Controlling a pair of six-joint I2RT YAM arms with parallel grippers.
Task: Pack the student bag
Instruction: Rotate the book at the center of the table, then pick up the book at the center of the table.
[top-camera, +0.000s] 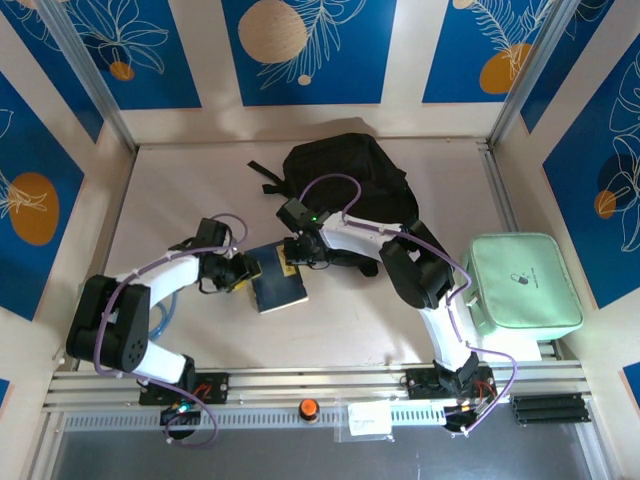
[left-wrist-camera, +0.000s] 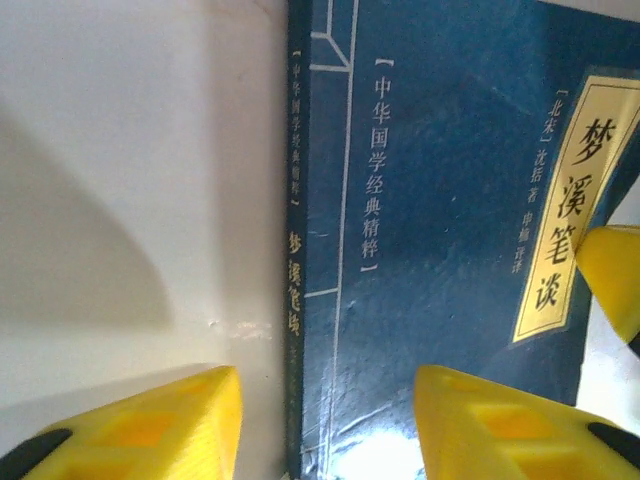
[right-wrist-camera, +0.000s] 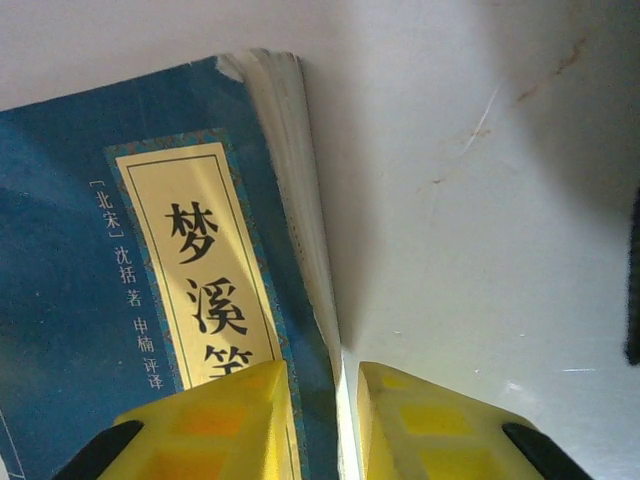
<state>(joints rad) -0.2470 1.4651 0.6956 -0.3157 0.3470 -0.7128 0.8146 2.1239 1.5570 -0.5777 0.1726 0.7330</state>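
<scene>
Student bag (top-camera: 345, 170) behind, left claw (left-wrist-camera: 328, 395), right claw (right-wrist-camera: 322, 385) flanking blue book (top-camera: 278, 292)

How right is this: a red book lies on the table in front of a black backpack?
One slip: the book is dark blue, not red, as the left wrist view shows. It lies on the table in front of the black backpack.
</scene>
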